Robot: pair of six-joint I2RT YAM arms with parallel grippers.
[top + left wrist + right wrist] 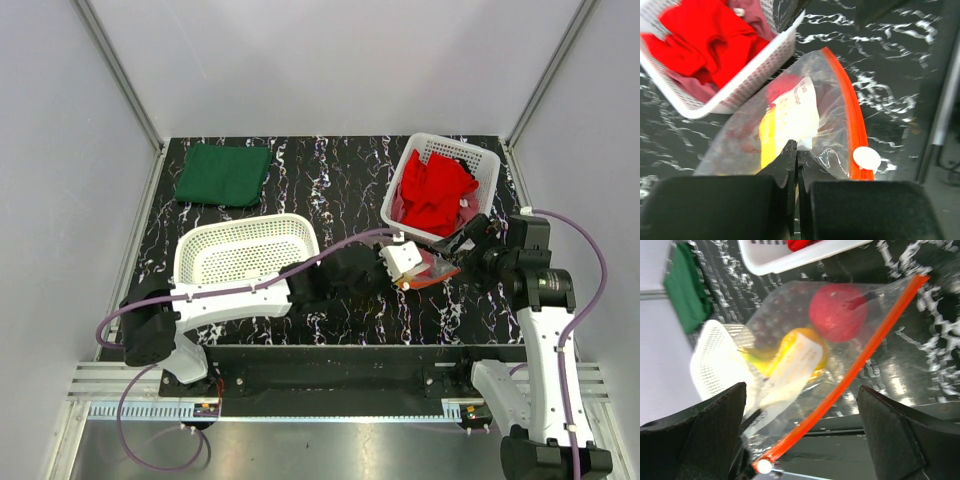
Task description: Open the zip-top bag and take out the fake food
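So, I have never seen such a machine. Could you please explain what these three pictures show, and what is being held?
Two robot arms are bolted to a black marbled table. One picture looks down from above; the other two come from cameras on each wrist. On the table lie a green cloth, an empty white basket and a second white basket with red cloth. The left gripper is shut on the clear zip-top bag, pinching its plastic beside the orange zip strip. Inside are fake food pieces: a red fruit and yellow ones. The right gripper stands open around the bag.
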